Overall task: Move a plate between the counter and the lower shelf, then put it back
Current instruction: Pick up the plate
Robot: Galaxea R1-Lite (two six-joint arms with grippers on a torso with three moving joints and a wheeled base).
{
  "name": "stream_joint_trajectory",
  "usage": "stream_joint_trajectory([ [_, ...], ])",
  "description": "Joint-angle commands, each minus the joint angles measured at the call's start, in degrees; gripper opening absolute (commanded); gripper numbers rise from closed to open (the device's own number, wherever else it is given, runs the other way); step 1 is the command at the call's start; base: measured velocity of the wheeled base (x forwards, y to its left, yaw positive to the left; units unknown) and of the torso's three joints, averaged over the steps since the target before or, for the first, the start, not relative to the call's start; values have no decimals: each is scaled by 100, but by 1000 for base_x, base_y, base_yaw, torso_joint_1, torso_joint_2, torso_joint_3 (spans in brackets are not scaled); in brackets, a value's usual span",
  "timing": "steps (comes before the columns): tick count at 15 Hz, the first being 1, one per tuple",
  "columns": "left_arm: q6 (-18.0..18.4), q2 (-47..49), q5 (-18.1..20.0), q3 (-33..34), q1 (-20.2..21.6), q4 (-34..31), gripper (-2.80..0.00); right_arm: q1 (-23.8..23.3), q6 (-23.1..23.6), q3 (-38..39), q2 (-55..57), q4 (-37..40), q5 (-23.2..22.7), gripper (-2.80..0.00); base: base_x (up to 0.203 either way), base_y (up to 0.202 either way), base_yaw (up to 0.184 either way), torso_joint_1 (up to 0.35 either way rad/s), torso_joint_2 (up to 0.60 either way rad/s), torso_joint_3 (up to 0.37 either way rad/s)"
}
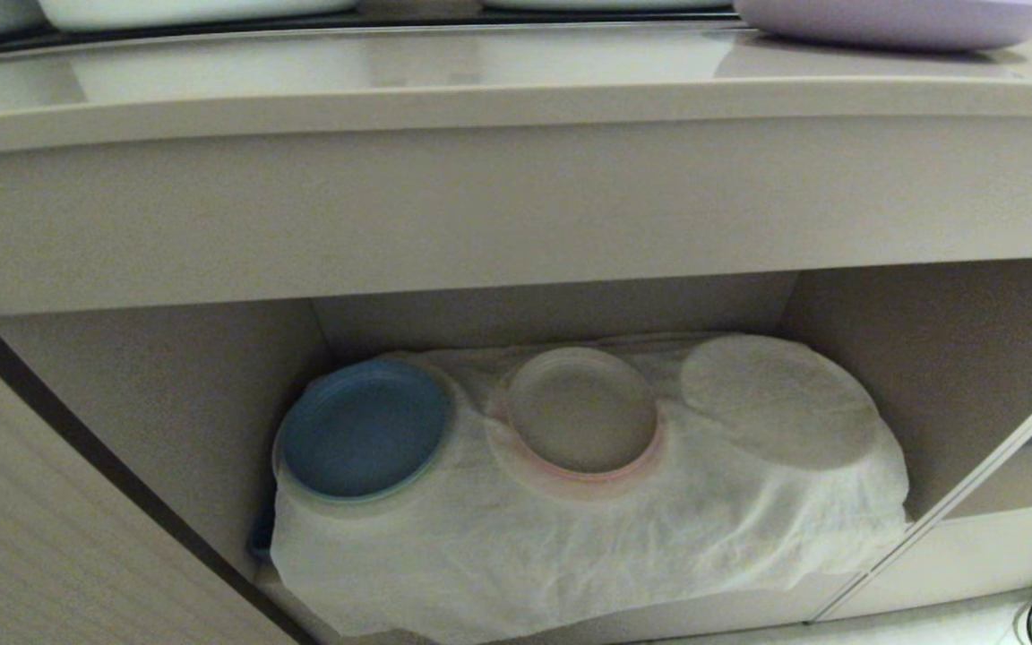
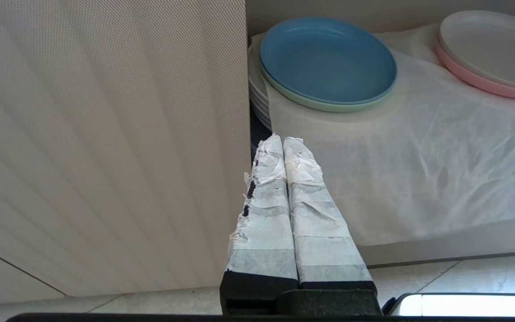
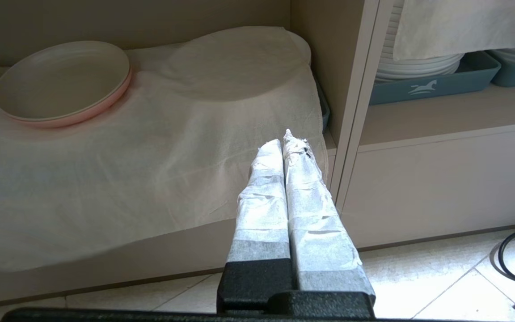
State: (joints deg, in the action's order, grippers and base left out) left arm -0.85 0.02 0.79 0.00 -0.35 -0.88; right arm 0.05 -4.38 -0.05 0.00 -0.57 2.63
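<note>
Plate (image 1: 901, 22) sits up on the counter (image 1: 516, 98), near its right end and back from the rounded front edge, well apart from both of my grippers, which I see only through the wrist cameras. My left gripper (image 2: 283, 142), fingers pressed together and holding nothing, hangs low before the left front corner of the lower shelf (image 1: 570, 537), just short of the blue plate (image 2: 327, 60). My right gripper (image 3: 286, 142), likewise closed and empty, hangs at that shelf's right front corner, near the cloth-covered round shape (image 3: 235, 62).
</note>
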Motion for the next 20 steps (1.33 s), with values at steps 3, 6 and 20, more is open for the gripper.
stream_joint_trajectory([
  [3, 6, -2, 0, 0, 0, 0, -280, 4, -2, -3, 0, -4, 0, -280, 0, 0, 0, 0, 0, 0],
  [6, -3, -2, 0, 0, 0, 0, -280, -4, -2, 1, 0, 0, 0, -280, 0, 0, 0, 0, 0, 0],
  [20, -3, -2, 0, 0, 0, 0, -280, 3, -2, 4, 0, 5, 18, -280, 0, 0, 0, 0, 0, 0],
])
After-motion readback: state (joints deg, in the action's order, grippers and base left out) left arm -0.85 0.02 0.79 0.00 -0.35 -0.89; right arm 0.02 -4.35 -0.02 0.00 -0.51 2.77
